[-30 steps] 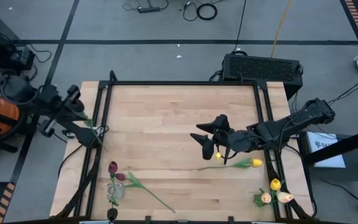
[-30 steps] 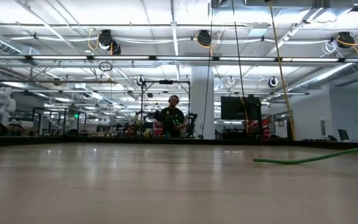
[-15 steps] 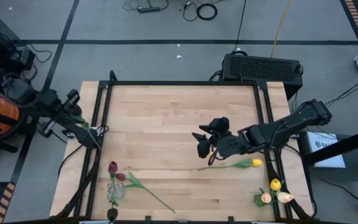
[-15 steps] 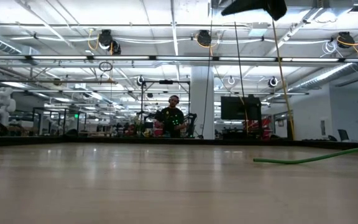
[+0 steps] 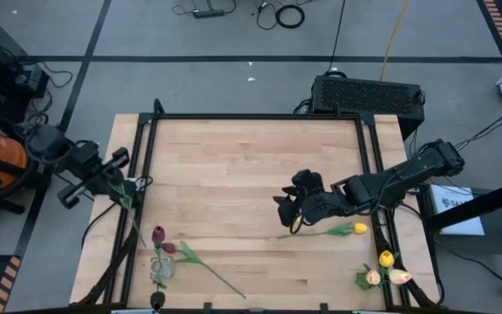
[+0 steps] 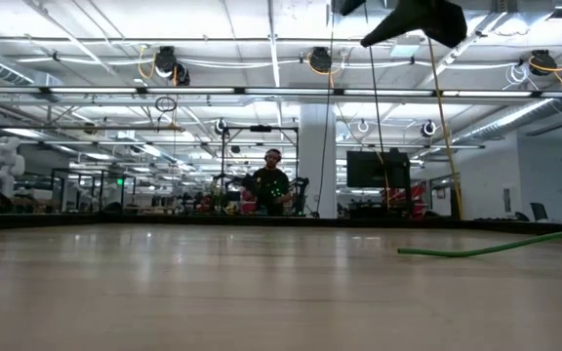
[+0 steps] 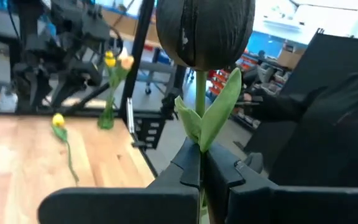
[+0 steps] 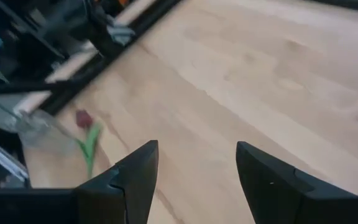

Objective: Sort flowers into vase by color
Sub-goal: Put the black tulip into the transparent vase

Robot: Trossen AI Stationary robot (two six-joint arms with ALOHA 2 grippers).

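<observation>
While the left hand (image 7: pixel 201 171) at the bench's (image 5: pixel 251 166) left edge pinches a dark tulip (image 7: pixel 204 31) by its stem, head away from the wrist, the right hand (image 8: pixel 194 180) hovers half open mid-bench. A yellow tulip (image 5: pixel 358 228) lies crosswise, head right. One maroon tulip stands front-left, another lying beside it; three pale ones (image 5: pixel 385 272) front-right.

The high view looks straight down on the whole table (image 5: pixel 234 174), the low view skims level across it into the far room, and each wrist view peers close past its own fingers, the right one showing the tabletop seen overhead
</observation>
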